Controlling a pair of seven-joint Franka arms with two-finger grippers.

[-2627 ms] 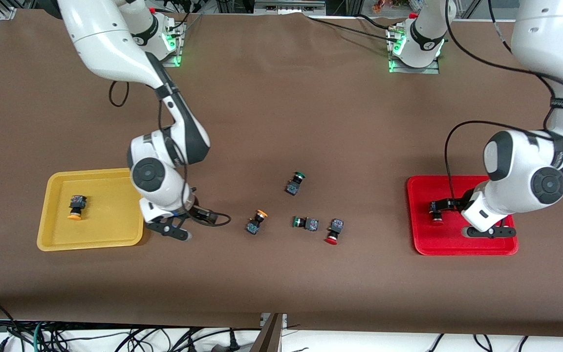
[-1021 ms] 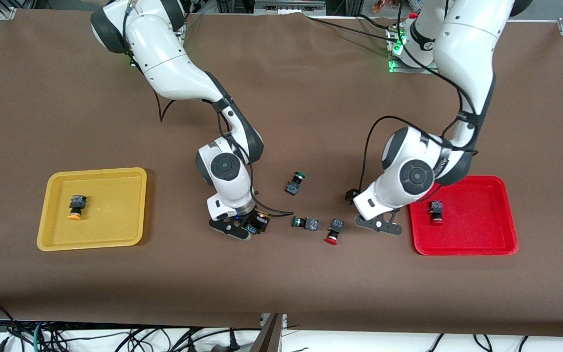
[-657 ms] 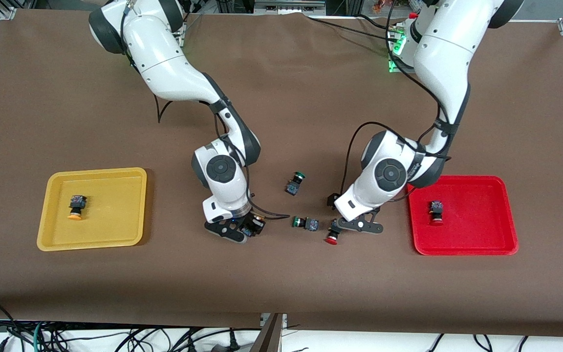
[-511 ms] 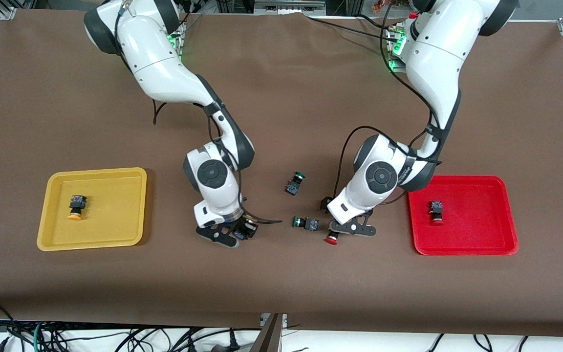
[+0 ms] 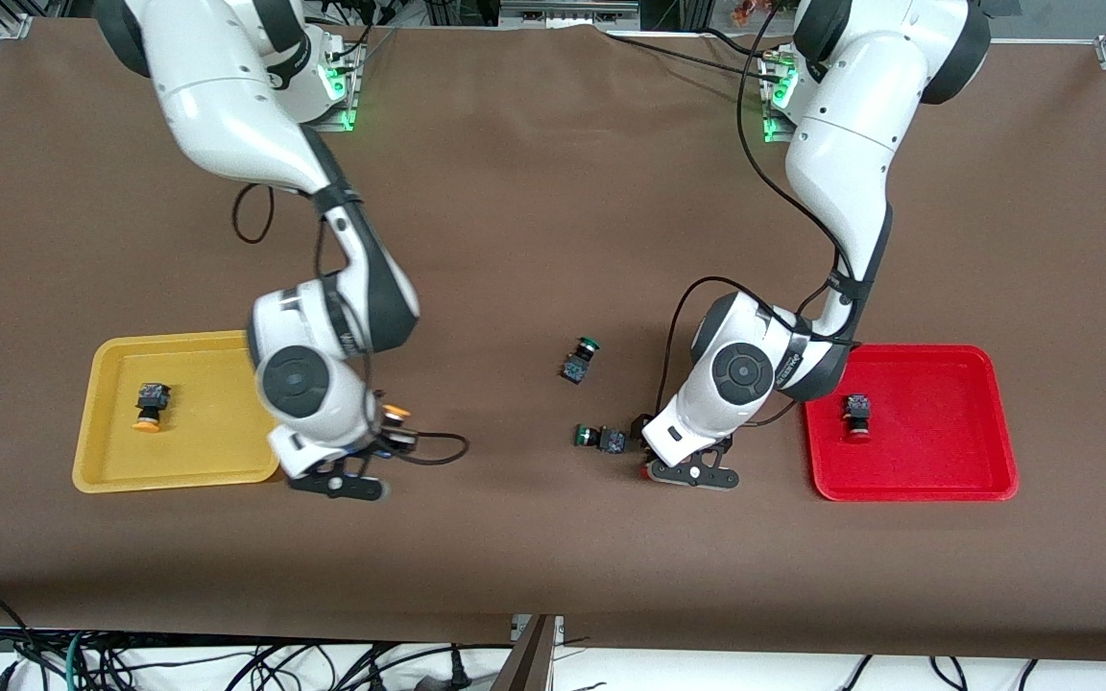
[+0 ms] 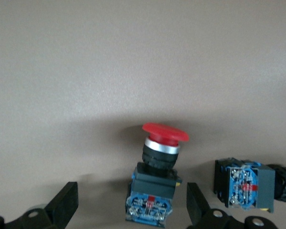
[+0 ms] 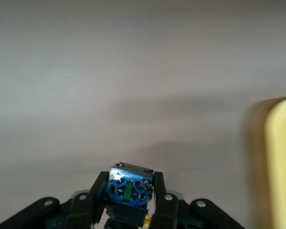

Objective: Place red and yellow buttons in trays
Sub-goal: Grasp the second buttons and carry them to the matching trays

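Observation:
My right gripper is shut on a yellow-capped button and holds it over the table just beside the yellow tray. In the right wrist view the fingers clamp its blue block body, with the tray's edge in sight. Another yellow button lies in that tray. My left gripper is open and low around the red-capped button on the table; its fingers stand on either side, apart from the button. The red tray holds one red button.
Two green-capped buttons lie on the table: one in the middle, one right beside my left gripper, also in the left wrist view. Cables hang along the table's front edge.
My right gripper closed on the yellow button and carried it from the table's middle toward the yellow tray. My left gripper came from the red tray and settled around the red button.

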